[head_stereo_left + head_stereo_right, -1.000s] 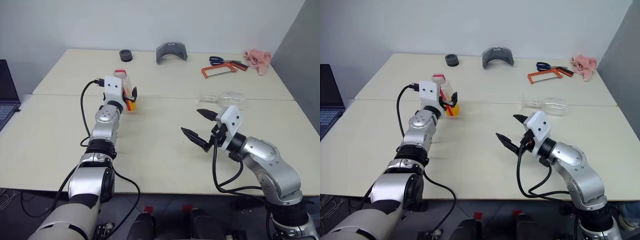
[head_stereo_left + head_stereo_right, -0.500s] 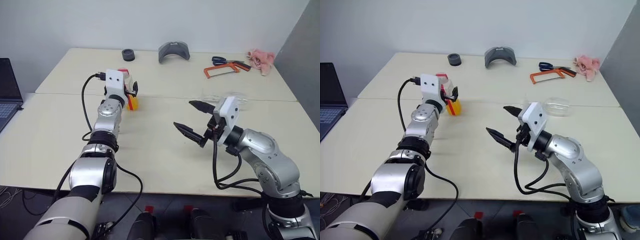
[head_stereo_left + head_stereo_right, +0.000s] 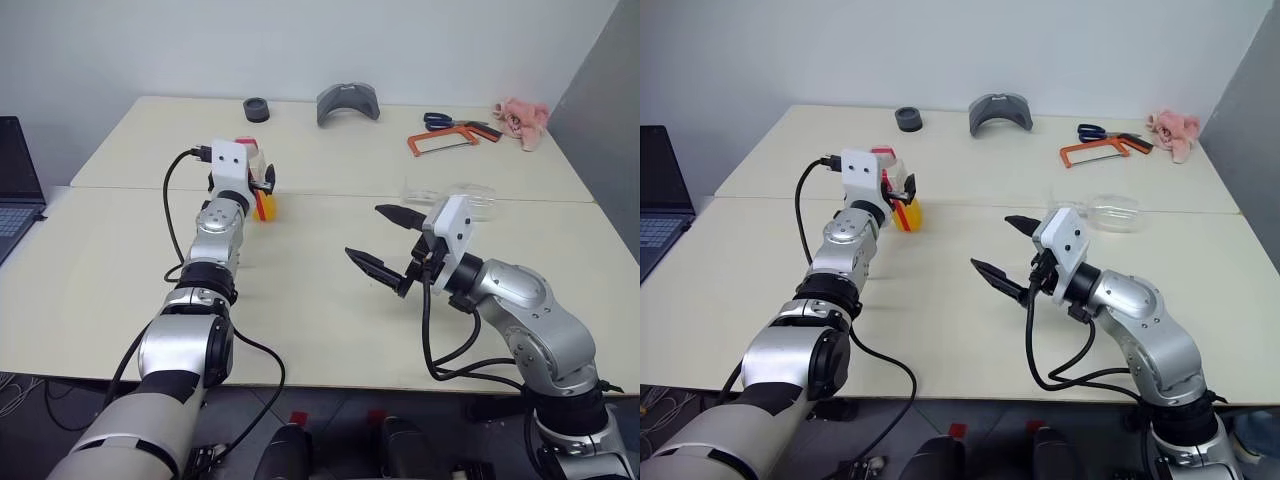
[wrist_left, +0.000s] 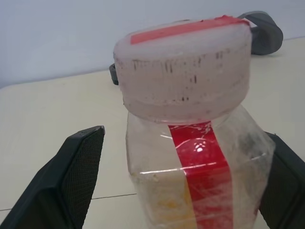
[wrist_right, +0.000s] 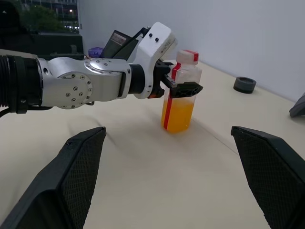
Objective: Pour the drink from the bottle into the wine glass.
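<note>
Worktop is two pale tables pushed together against a plain white wall, laptop off the left edge. Bottle of orange drink stands upright left of middle, left gripper spread around it, not squeezing. Wine glass lies on its side toward the right edge, right gripper wide open near it. Hacksaw, scissors, pink cloth sit at the far right corner.
</note>
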You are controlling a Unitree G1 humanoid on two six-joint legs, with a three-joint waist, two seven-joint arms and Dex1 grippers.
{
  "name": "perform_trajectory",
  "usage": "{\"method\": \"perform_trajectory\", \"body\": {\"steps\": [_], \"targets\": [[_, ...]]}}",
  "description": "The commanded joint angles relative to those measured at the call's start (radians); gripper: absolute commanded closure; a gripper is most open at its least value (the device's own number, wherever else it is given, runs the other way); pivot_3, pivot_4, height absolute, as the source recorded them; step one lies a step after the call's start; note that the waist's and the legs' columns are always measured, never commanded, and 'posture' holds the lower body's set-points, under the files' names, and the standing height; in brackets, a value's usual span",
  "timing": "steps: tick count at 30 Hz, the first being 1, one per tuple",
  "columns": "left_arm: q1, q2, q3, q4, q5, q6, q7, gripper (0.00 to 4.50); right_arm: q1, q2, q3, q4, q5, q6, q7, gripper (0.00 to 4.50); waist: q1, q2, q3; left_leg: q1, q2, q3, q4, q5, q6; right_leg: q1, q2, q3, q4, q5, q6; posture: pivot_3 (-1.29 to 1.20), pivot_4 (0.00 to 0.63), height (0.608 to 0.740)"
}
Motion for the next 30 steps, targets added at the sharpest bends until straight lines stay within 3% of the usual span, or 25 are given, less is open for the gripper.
{"method": "perform_trajectory", "body": {"steps": [1,7,10,15,16,30], "targets": [[-0.038,0.005,0.002,-0.017,0.004,-0.027,0.004,0.03,-0.004,-0.003,-0.003,-0.016,-0.001,-0.027,0.006,0.0,0.0,0.0,0.0,0.0,0.0,0.0,0.0,0.0,0.0,0.0,0.0,0.0,0.0,0.0,0.0,0.0,0.15,0.74],[-0.045,0.004,0.002,-0.011,0.001,-0.029,0.002,0.03,0.008,-0.005,-0.005,-0.021,-0.005,-0.031,0.003,0.0,0.0,0.0,0.0,0.0,0.0,0.0,0.0,0.0,0.0,0.0,0.0,0.0,0.0,0.0,0.0,0.0,0.15,0.74],[-0.05,0.003,0.003,-0.008,-0.001,-0.031,0.0,0.66,0.012,-0.006,-0.004,-0.022,-0.009,-0.034,0.002,0.0,0.0,0.0,0.0,0.0,0.0,0.0,0.0,0.0,0.0,0.0,0.0,0.0,0.0,0.0,0.0,0.0,0.15,0.74],[-0.059,0.001,0.007,0.0,-0.009,-0.043,-0.017,2.2,0.014,-0.001,-0.001,-0.021,-0.017,-0.043,0.0,0.0,0.0,0.0,0.0,0.0,0.0,0.0,0.0,0.0,0.0,0.0,0.0,0.0,0.0,0.0,0.0,0.0,0.15,0.74],[-0.059,0.0,0.008,0.001,-0.011,-0.045,-0.023,2.32,0.015,0.0,-0.001,-0.021,-0.018,-0.043,0.0,0.0,0.0,0.0,0.0,0.0,0.0,0.0,0.0,0.0,0.0,0.0,0.0,0.0,0.0,0.0,0.0,0.0,0.15,0.74],[0.051,-0.051,0.015,-0.134,-0.079,-0.016,-0.176,2.32,0.032,-0.013,-0.015,-0.047,-0.016,-0.037,-0.004,0.0,0.002,0.0,0.0,0.0,-0.001,0.0,0.0,0.001,-0.002,0.0,-0.001,0.0,0.0,0.0,0.0,0.0,0.15,0.74]]}}
